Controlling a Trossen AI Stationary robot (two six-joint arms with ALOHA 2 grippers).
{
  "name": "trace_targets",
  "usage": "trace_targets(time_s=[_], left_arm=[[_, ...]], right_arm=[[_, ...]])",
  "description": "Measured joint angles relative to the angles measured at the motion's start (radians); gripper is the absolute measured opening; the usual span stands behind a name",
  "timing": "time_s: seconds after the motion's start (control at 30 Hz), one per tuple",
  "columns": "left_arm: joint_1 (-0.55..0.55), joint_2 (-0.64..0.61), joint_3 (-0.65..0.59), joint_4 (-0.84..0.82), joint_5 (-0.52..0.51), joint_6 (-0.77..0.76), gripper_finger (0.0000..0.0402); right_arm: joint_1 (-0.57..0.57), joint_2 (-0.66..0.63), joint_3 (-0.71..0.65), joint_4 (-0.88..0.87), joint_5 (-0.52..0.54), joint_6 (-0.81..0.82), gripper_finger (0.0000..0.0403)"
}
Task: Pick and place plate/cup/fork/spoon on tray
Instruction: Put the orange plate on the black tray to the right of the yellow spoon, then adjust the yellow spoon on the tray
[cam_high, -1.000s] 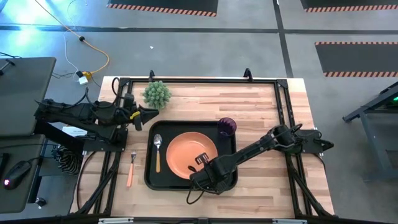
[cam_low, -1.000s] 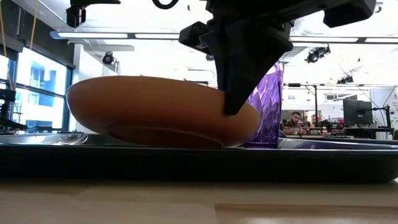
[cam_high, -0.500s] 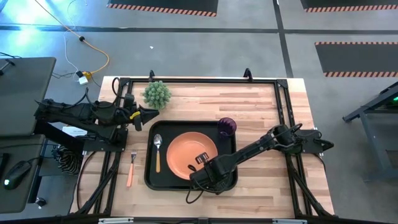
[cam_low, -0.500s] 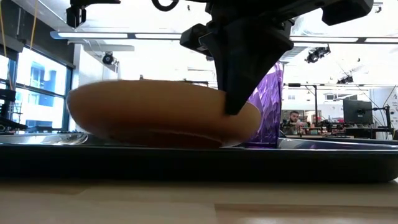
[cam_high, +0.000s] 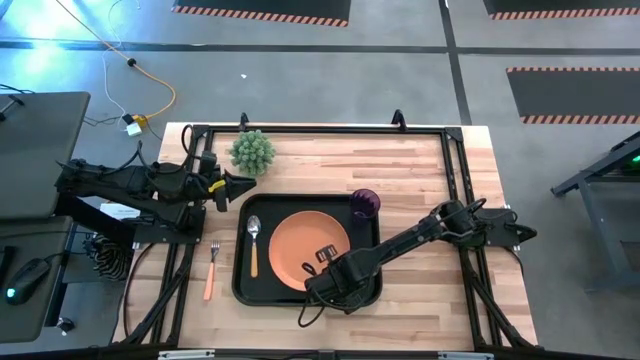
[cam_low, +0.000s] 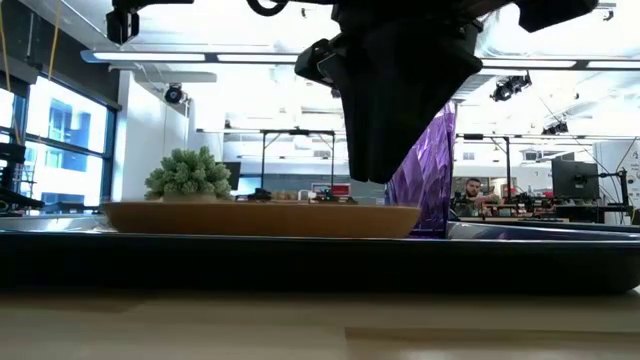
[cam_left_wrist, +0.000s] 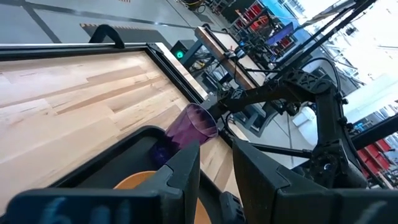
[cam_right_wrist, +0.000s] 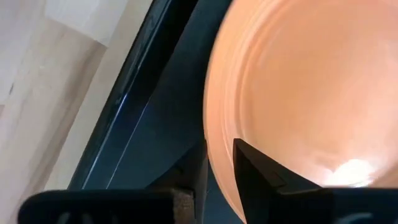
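Note:
The orange plate (cam_high: 300, 245) lies flat on the black tray (cam_high: 244, 290); it also shows level in the low view (cam_low: 260, 220). My right gripper (cam_high: 320, 260) hovers just over the plate's near right rim (cam_right_wrist: 214, 124), with a narrow gap between its fingers, and touches nothing. The purple cup (cam_high: 365, 204) stands in the tray's far right corner. The spoon (cam_high: 253, 240) lies on the tray left of the plate. The fork (cam_high: 211, 270) lies on the table left of the tray. My left gripper (cam_high: 238, 185) waits at the table's left, slightly open and empty.
A spiky green plant (cam_high: 252, 152) stands at the far left of the table. A black frame (cam_high: 320, 129) runs around the table's edges. Bare wood lies right of the tray and beyond it.
The plate, whose near edge was held up at a tilt by my right gripper, has come down and now lies flat on the tray. My right gripper has kept about where it was, and the plate has left its fingers.

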Motion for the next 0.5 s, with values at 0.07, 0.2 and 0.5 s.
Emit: trace_targets(time_s=[0.07,0.2,0.5], left_arm=[[0.000,0.000,0.000,-0.004,0.002,-0.001,0.0085],[0.000,0.000,0.000,-0.023,0.004,-0.069,0.0085],[0.000,0.000,0.000,-0.038,0.077,-0.089,0.0085]], right_arm=[[0.000,0.000,0.016,-0.003,0.000,0.017,0.0067],[0.000,-0.001,0.080,-0.014,0.042,0.045,0.0067],[-0.021,-0.002,0.258,-0.090,0.229,0.114,0.0067]])
